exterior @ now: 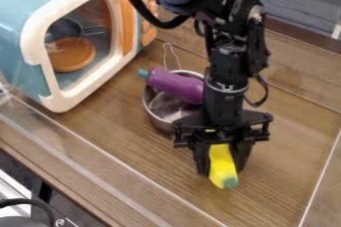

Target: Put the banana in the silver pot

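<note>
Nearly upright banana (pixel 224 167), green tip down

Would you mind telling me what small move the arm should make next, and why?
Probably lift a little, then carry toward the pot. The gripper is shut on the banana, which hangs low over the table, beside the pot, whose rim it must clear; an eggplant already lies inside.

Soft, even indoor light, faint shadows, low resolution, slightly blurry.

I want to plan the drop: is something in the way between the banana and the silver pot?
Yes. A purple eggplant lies across the silver pot, filling much of its opening. The pincer holds the banana just beside the pot, with nothing between them.
</note>
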